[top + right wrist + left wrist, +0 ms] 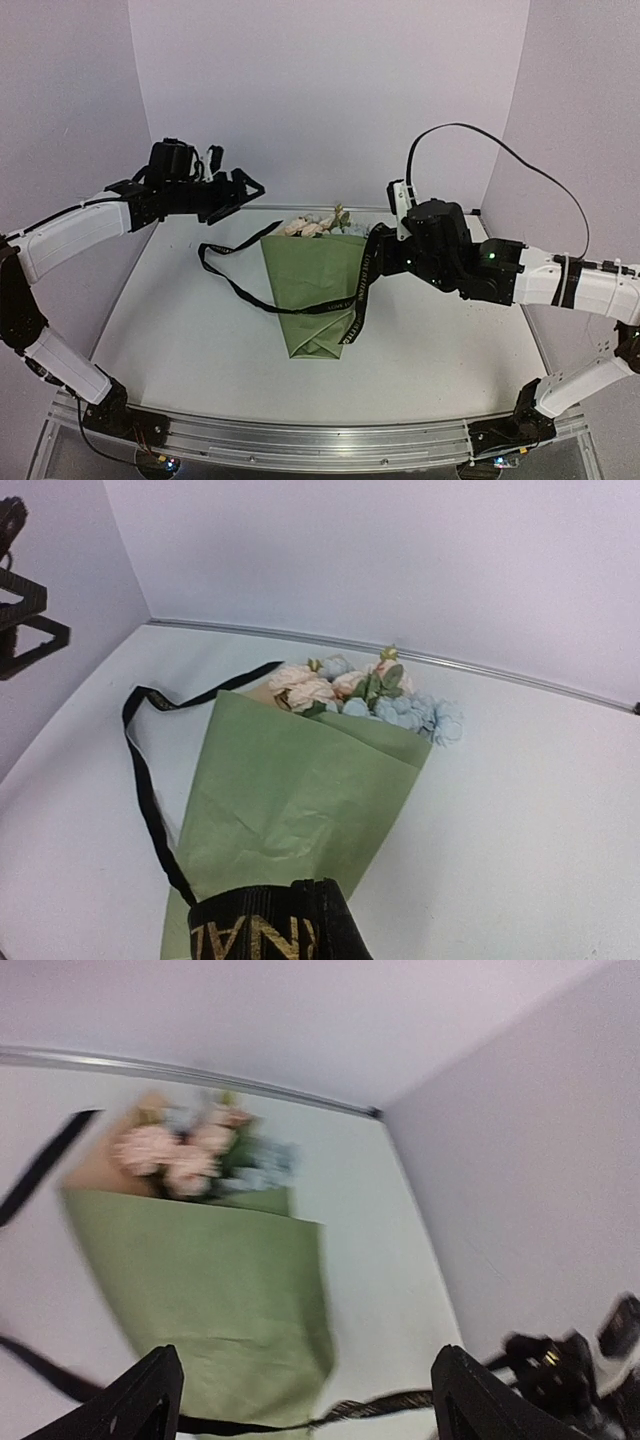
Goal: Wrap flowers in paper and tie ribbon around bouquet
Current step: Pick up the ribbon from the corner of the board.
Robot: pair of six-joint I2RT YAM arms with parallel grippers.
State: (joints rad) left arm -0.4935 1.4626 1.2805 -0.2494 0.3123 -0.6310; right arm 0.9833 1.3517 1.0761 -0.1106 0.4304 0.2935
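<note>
The bouquet lies in the middle of the table, a cone of olive-green paper (315, 290) with pink, cream and blue flowers (315, 225) at its far end. The black ribbon (362, 280) loops out to the left of the cone, crosses its narrow part and rises to my right gripper (390, 240), which is shut on it. In the right wrist view the ribbon (265, 930) with gold lettering fills the bottom edge and hides the fingers, above the paper (300, 800). My left gripper (246, 192) hangs open above the table's far left. In its wrist view, paper (210, 1290) and ribbon (390, 1405) lie beyond its spread fingers (150, 1400).
Lilac walls close in the white table (170, 330) at the back and both sides. A metal rail (320, 440) runs along the near edge between the arm bases. A black cable (500, 150) arcs above the right arm.
</note>
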